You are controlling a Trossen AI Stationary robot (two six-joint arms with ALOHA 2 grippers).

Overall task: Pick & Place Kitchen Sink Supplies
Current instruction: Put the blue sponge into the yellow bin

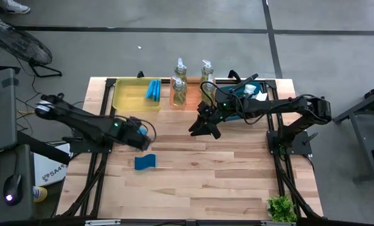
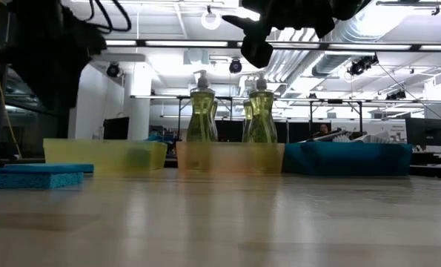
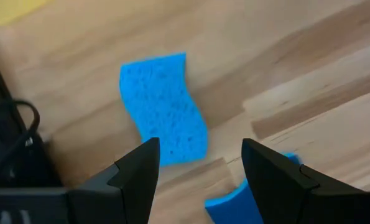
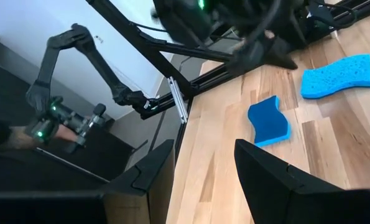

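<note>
Two blue wavy-edged sponges lie flat on the wood table. In the left wrist view one sponge (image 3: 163,106) lies ahead of my left gripper (image 3: 200,165), and a second sponge (image 3: 234,200) peeks out between its open fingers. The high view shows one sponge (image 1: 145,162) just near-side of my left gripper (image 1: 143,133). My right gripper (image 1: 202,129) hovers open over mid-table; its wrist view shows my right gripper (image 4: 203,163) facing both sponges (image 4: 268,121) (image 4: 337,74). Soap bottles (image 1: 179,88) stand in the orange tray (image 1: 174,102). Dish brushes lie in the blue tray (image 1: 253,93).
The yellow tray (image 1: 127,95) at the far left holds more blue sponges (image 1: 153,90). The three trays line the table's far edge; in the low view the bottles (image 2: 203,111) rise above them. A small green plant (image 1: 281,208) stands at the near right corner. Bare wood lies across the near half.
</note>
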